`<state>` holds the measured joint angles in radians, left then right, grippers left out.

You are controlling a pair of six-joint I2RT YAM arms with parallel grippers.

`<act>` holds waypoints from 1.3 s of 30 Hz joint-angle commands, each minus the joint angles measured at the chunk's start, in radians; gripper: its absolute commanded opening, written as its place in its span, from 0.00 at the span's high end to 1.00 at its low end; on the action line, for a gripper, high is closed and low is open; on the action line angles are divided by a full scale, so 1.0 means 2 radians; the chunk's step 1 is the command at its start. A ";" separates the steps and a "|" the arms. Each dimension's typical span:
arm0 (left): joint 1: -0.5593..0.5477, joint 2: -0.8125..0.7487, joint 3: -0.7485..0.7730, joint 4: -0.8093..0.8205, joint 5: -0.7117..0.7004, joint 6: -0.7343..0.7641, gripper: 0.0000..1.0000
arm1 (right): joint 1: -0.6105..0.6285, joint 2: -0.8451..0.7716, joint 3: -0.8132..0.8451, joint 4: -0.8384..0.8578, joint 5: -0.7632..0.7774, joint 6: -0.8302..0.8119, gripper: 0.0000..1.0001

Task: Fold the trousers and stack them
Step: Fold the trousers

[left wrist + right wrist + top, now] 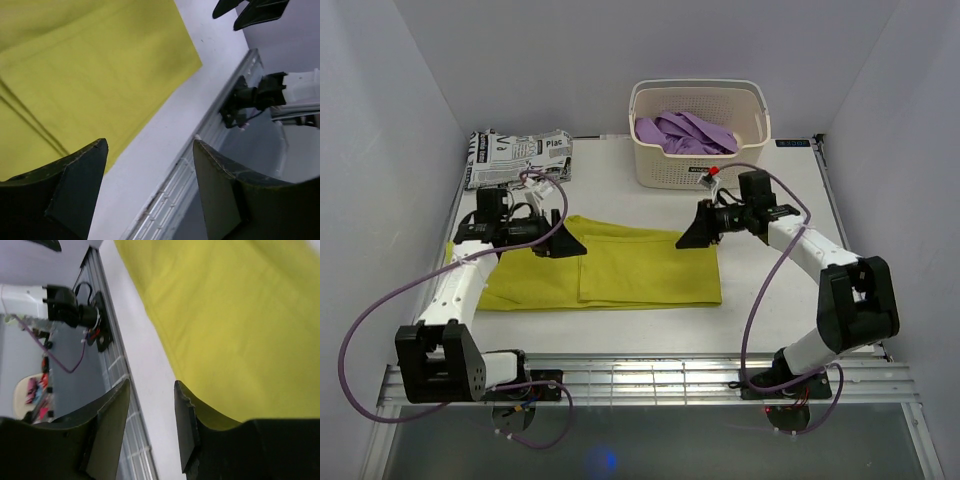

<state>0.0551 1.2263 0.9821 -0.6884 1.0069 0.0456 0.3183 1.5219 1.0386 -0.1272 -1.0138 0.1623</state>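
Note:
Yellow-green trousers (610, 265) lie folded flat on the white table, also seen in the left wrist view (85, 75) and the right wrist view (235, 315). My left gripper (565, 245) hovers open and empty above the trousers' upper left part. My right gripper (692, 236) hovers open and empty above the trousers' upper right corner. In the left wrist view my gripper (150, 190) shows wide jaws with nothing between them. In the right wrist view my gripper (152, 425) shows parted jaws with nothing between them. Purple trousers (685, 133) lie in the basket.
A cream laundry basket (700, 172) stands at the back centre-right. A folded black-and-white printed garment (517, 155) lies at the back left. A slatted metal rail (650, 380) runs along the table's near edge. Grey walls enclose the sides.

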 commanded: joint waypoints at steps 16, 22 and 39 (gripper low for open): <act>-0.068 0.303 -0.029 0.177 -0.012 -0.120 0.28 | -0.074 0.257 -0.066 -0.219 -0.033 -0.182 0.62; -0.068 0.323 0.017 0.152 -0.015 -0.095 0.27 | -0.108 0.126 -0.047 -0.279 -0.017 -0.213 0.57; 0.117 0.121 0.115 -0.036 -0.010 -0.005 0.02 | -0.178 -0.036 -0.120 -0.102 0.189 -0.098 0.12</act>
<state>0.2241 1.4906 1.1755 -0.5983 0.9642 -0.0666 -0.0433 1.4208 0.8181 -0.4740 -0.6449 -0.1062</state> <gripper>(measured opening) 0.979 0.886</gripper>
